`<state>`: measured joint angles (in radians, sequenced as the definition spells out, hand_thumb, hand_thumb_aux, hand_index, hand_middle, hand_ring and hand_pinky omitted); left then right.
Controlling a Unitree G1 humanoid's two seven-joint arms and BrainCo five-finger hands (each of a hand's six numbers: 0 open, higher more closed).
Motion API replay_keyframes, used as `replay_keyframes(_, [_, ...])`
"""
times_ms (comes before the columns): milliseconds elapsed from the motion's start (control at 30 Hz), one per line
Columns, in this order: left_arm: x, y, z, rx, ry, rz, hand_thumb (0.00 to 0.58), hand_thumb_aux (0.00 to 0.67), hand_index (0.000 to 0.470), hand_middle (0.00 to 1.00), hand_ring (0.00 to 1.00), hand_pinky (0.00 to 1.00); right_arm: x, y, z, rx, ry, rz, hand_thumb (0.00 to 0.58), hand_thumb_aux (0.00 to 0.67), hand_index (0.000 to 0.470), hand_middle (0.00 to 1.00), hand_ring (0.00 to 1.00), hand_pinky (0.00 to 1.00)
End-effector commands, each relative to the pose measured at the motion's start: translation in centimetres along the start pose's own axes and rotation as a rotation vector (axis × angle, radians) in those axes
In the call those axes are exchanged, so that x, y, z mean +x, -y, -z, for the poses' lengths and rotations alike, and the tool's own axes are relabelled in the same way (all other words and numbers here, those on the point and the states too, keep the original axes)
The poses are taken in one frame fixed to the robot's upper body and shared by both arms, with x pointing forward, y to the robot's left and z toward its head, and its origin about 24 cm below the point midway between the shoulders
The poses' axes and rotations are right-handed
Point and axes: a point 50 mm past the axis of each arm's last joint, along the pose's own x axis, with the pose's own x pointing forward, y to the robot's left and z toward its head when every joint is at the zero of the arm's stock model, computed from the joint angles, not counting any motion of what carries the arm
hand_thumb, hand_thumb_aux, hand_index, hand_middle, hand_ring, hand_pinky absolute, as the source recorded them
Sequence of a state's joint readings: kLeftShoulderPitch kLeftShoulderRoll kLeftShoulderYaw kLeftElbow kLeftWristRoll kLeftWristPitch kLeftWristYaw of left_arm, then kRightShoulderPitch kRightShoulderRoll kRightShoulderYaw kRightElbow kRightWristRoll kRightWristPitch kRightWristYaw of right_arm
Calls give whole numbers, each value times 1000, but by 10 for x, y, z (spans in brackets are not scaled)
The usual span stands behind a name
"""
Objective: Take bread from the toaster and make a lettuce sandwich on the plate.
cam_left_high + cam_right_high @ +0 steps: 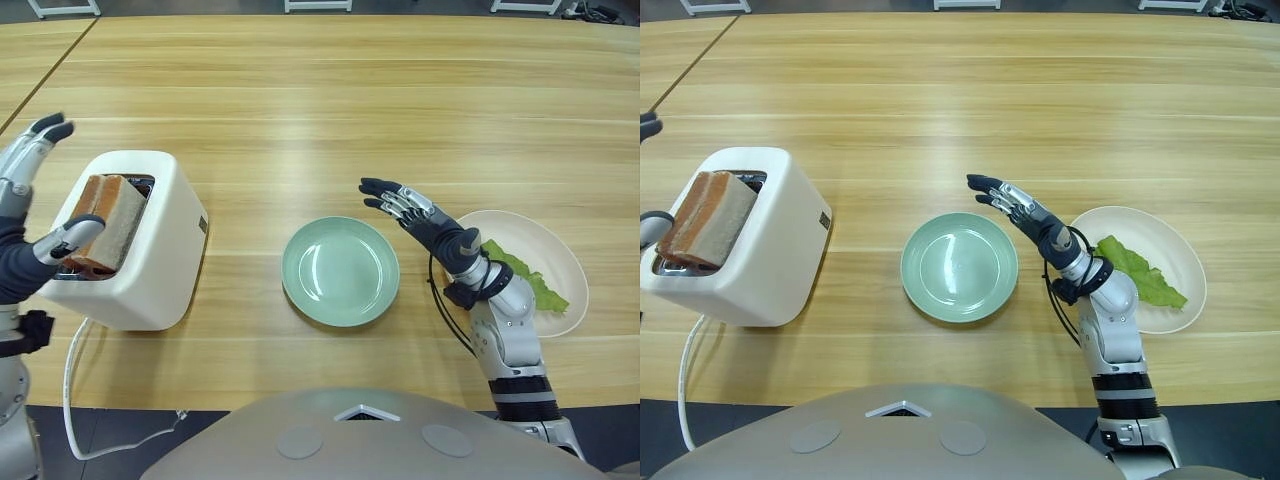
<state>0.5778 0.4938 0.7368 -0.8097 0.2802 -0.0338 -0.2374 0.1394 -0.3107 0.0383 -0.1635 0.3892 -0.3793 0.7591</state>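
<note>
A white toaster (152,250) stands at the table's left, with brown bread slices (108,220) sticking up out of its slot. My left hand (38,190) is open around the bread from the left side, thumb at the near end of the slices, other fingers raised beyond the toaster. An empty green plate (340,270) lies in the middle. My right hand (410,212) hovers open, fingers stretched out flat, just right of the plate. A green lettuce leaf (527,278) lies in a white bowl (570,262) at the right, partly behind my right forearm.
The toaster's white cable (72,385) runs off the near table edge at the left. The wooden table (330,110) stretches wide and bare beyond the plate and bowl.
</note>
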Motion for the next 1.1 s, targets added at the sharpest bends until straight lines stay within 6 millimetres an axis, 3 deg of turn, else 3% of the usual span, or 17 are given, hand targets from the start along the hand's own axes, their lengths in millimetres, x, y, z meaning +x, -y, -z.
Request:
replay_keyframes(33, [-11,7,33,142,-160,95,0,0,0,0,0,0,-1,-1,-2,-20,-6,2,0,0,0,0,0,0])
replay_keyframes(300, [-24,27,60,149,-277,193,23,13,9,0,0,0,-3,0,-3,-27,-6,7,0,0,0,0,0,0])
replay_keyframes(533, [-27,27,70,166,-318,196,285,192,135,0,0,0,-3,0,-4,-32,-5,8,0,0,0,0,0,0])
replay_keyframes(733, [-27,28,71,159,-317,198,355,252,177,0,0,0,-4,0,-5,-35,-4,11,0,0,0,0,0,0])
replay_keyframes(1100, [-33,33,64,137,-298,220,346,244,171,0,0,0,-4,0,-6,-38,-4,12,0,0,0,0,0,0])
